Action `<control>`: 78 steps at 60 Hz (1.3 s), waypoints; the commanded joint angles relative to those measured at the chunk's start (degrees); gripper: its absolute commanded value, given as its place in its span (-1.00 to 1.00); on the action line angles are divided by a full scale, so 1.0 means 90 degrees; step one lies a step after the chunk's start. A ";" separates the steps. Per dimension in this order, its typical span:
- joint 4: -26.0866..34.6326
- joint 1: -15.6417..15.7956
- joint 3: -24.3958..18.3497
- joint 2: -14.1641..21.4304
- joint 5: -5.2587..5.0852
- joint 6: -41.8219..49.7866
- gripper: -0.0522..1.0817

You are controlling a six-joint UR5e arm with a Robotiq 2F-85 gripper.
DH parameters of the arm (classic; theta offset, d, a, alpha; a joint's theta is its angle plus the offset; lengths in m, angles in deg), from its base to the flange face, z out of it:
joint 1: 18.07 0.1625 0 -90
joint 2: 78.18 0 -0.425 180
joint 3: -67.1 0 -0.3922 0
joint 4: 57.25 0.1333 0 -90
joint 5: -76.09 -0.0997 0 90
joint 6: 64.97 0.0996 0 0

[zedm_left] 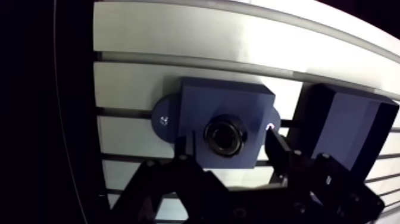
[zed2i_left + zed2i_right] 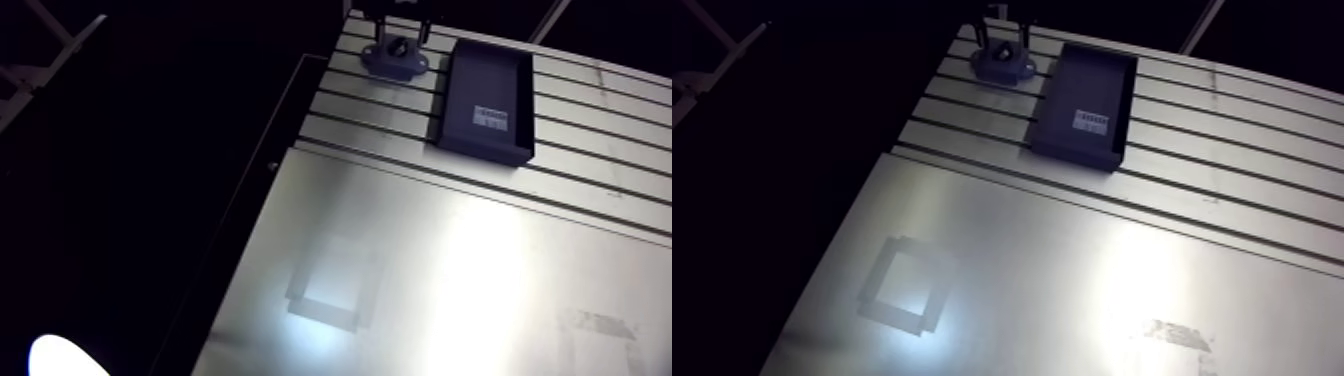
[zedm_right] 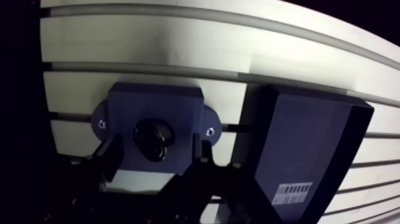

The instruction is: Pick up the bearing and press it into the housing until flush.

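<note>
In the wrist view a dark blue housing (image 1: 223,113) with two screwed ears is bolted to the slotted table. The round metal bearing (image 1: 225,136) sits in its centre bore; how deep it sits cannot be made out. My gripper (image 1: 229,146) hangs just above the housing, open. Its two dark fingers (image 1: 277,146) stand apart on either side of the bearing and hold nothing. In the arm view the housing (image 2: 395,57) lies at the table's far left corner, with the gripper (image 2: 400,22) directly over it.
A shallow black tray (image 2: 485,100) with a white label lies right beside the housing. A smooth metal sheet (image 2: 450,270) with a taped square outline (image 2: 902,290) covers the near table. The table's left edge (image 2: 265,160) runs close to the housing.
</note>
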 commanded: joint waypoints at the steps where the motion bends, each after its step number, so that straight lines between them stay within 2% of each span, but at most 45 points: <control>1: 0.0001 0.0003 -0.0001 0.0002 0.0017 -0.0008 -0.88; 12: 0.0011 0.0003 0.0000 0.0010 0.0007 -0.0008 -0.88; 14: 0.0011 0.0003 -0.0009 0.0020 0.0007 -0.0008 -0.87; 17: 0.0011 0.0003 -0.0010 0.0041 -0.0003 -0.0008 -0.74; 32: 0.0133 0.0091 -0.0078 0.0152 -0.0013 -0.0018 -0.70; 34: 0.0154 0.0091 -0.0079 0.0182 -0.0013 -0.0010 -0.63; 36: 0.0167 0.0091 -0.0079 0.0233 -0.0022 -0.0008 -0.31; 38: 0.0167 0.0091 -0.0079 0.0233 -0.0022 -0.0008 -0.31; 40: 0.0167 0.0091 -0.0079 0.0246 -0.0031 -0.0008 -0.01; 41: 0.0167 0.0091 -0.0079 0.0246 -0.0031 -0.0008 -0.01; 42: 0.0176 0.0091 -0.0079 0.0246 -0.0032 -0.0008 0.12; 43: 0.0176 0.0091 -0.0079 0.0246 -0.0032 -0.0008 0.12; 44: 0.0177 0.0091 -0.0087 0.0254 -0.0032 -0.0008 0.23; 45: 0.0177 0.0091 -0.0087 0.0254 -0.0032 -0.0008 0.23; 46: 0.0177 0.0091 -0.0088 0.0264 -0.0032 -0.0008 0.34; 48: 0.0185 0.0091 -0.0088 0.0274 -0.0032 -0.0008 0.41; 57: 0.0197 0.0091 -0.0087 0.0284 -0.0013 -0.0008 0.44; 78: 0.0177 0.0073 -0.0069 0.0237 -0.0052 -0.0017 0.70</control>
